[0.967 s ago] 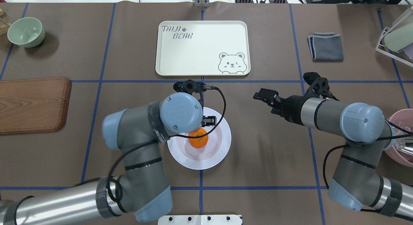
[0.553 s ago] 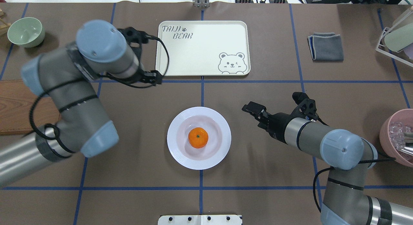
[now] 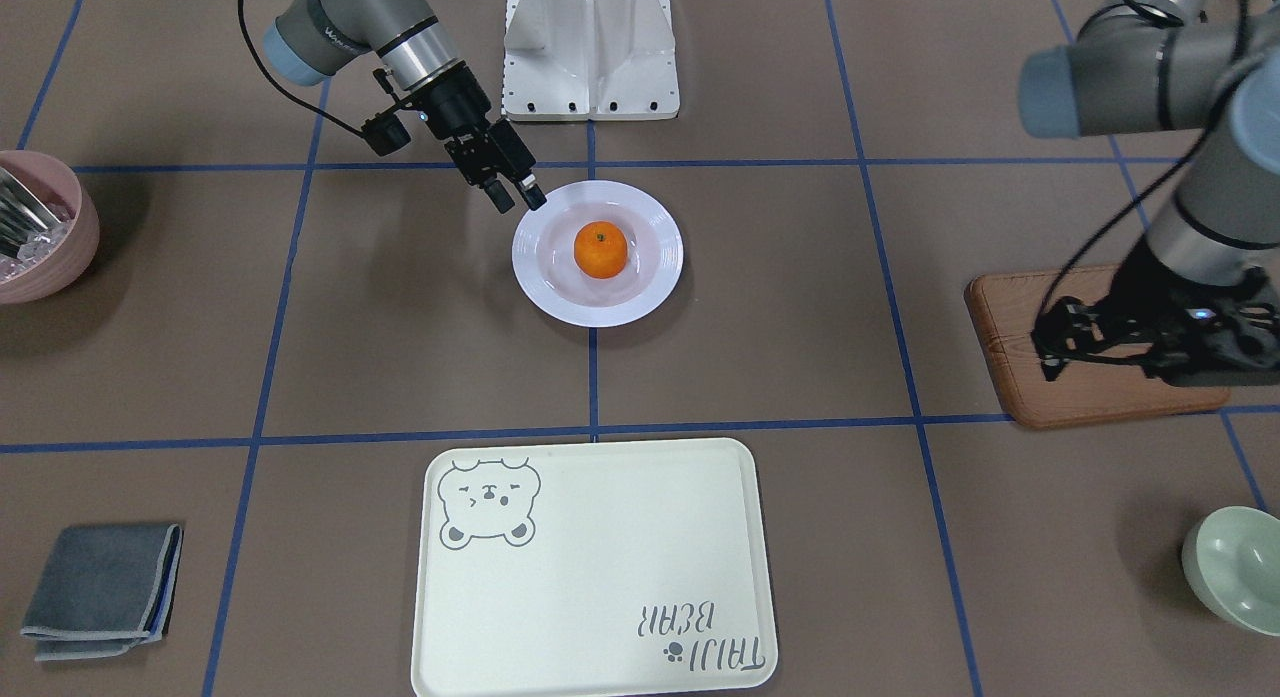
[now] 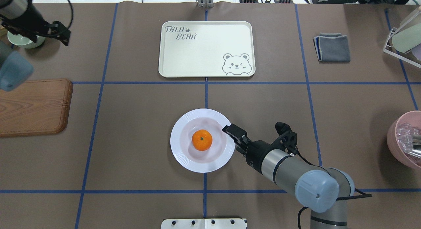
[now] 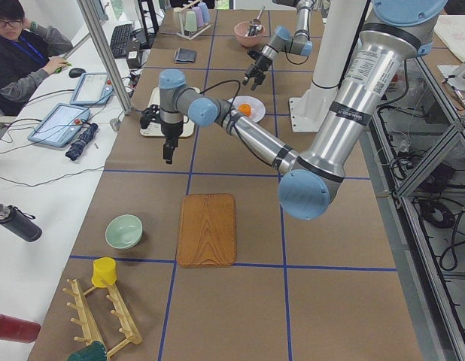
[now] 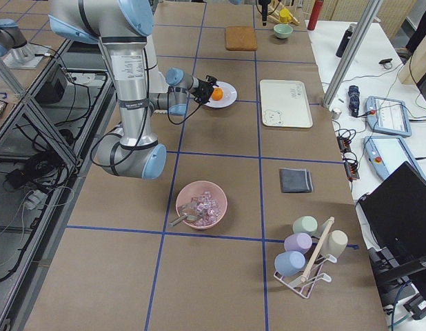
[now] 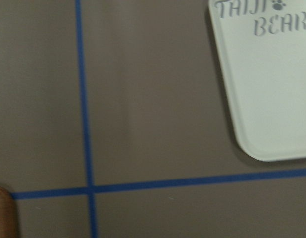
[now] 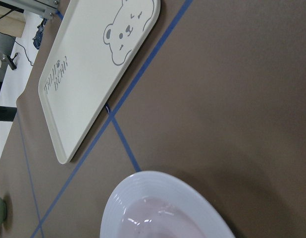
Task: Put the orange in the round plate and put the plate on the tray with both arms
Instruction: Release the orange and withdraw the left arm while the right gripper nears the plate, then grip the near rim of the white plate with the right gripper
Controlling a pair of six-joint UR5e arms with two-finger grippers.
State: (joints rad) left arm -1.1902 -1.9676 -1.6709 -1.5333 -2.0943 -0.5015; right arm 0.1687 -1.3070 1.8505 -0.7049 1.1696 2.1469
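The orange (image 4: 202, 140) lies in the middle of the round plate (image 4: 184, 156), which rests on the brown table mat. My right gripper (image 4: 231, 136) is open and above the plate's right rim, its fingertips (image 3: 535, 197) just over the rim's edge. The plate's rim (image 8: 158, 183) and the tray (image 8: 88, 74) show in the right wrist view. The cream tray (image 4: 204, 58) lies bare beyond the plate. My left gripper (image 3: 1046, 349) hangs far off to the left over the mat beyond the wooden board, holding nothing and apparently open.
A wooden board (image 4: 33, 105) lies at the left. Behind it a pale green bowl (image 3: 1235, 567) sits near the left arm. A grey cloth (image 4: 332, 46), a cup rack (image 4: 403, 38) and a pink bowl (image 4: 406, 140) are on the right. A person (image 5: 22, 53) sits beyond the table.
My left arm lifted off the orange, leaving it in the plate, and swung far to the left. My right gripper moved down and left to the plate's right rim.
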